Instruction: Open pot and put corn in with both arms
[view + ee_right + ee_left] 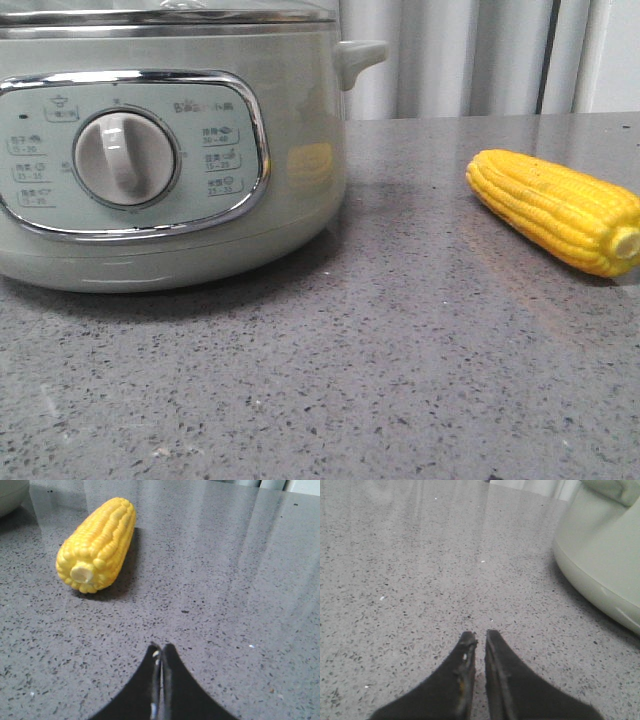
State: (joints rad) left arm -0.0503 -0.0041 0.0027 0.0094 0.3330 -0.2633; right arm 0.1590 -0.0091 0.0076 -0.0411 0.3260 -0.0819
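The pale-green pot (290, 170) stands at the left of the front view, its dial (124, 158) facing me and its glass lid (170, 15) on top. Its side wall also shows in the left wrist view (600, 565). The yellow corn (555, 208) lies on the counter at the right, stub end toward me; it also shows in the right wrist view (97, 544). My left gripper (480, 636) is shut and empty, low over the counter beside the pot. My right gripper (161, 649) is shut and empty, a short way from the corn's stub end. Neither gripper shows in the front view.
The grey speckled counter (400, 380) runs under everything. A pale curtain and wall (470, 55) stand behind the counter's far edge. The pot's small side handle (360, 55) sticks out toward the corn.
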